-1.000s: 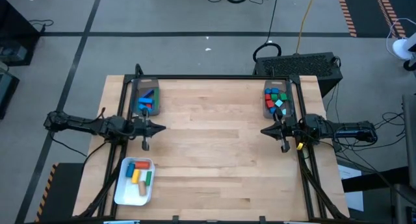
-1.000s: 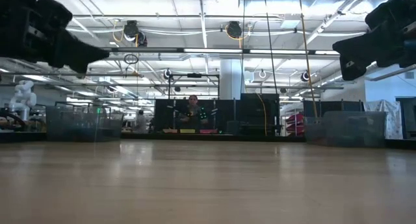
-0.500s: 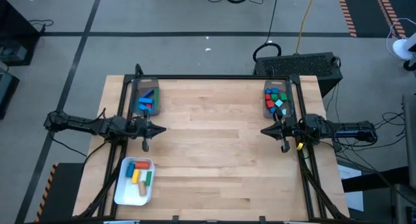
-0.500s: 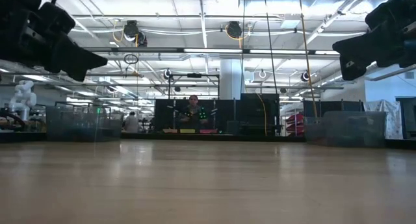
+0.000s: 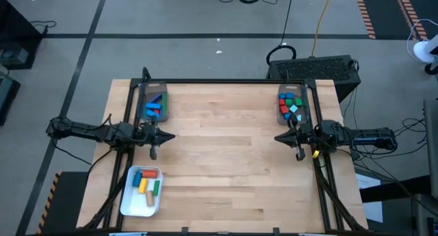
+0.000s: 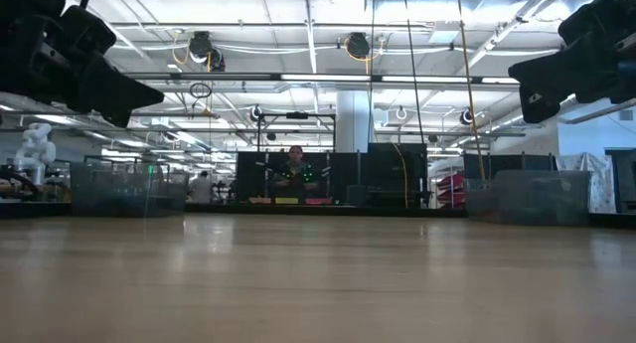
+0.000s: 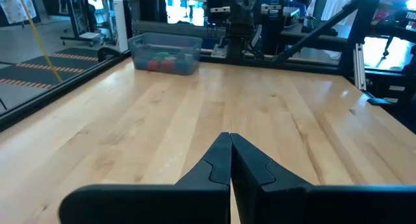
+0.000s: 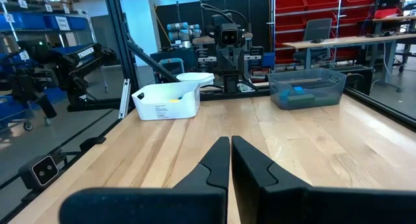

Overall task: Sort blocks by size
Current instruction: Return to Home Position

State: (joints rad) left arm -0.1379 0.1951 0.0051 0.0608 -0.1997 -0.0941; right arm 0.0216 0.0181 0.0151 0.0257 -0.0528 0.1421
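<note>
Blocks [image 5: 293, 106]: cubes in right grey bin [image 5: 280, 118], bars in left grey bin [image 5: 143, 92], cylinders in white bin [image 5: 127, 203].
Left pincer [image 7: 230, 138]: clenched, empty, above the surface [image 5: 226, 161], left edge.
Right pincer [image 8: 230, 141]: clenched, empty, right edge.
Handling: probably light, rigid, smooth; pinch flat faces, since cylinders would roll.

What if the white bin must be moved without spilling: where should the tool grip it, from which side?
Probably pinch the white bin at its near end wall, straddling the rim, coming straight down. Its walls are thin and upright, and the blocks lie toward the far end, leaving the near end bare. The left tool, shut, is nearest.
</note>
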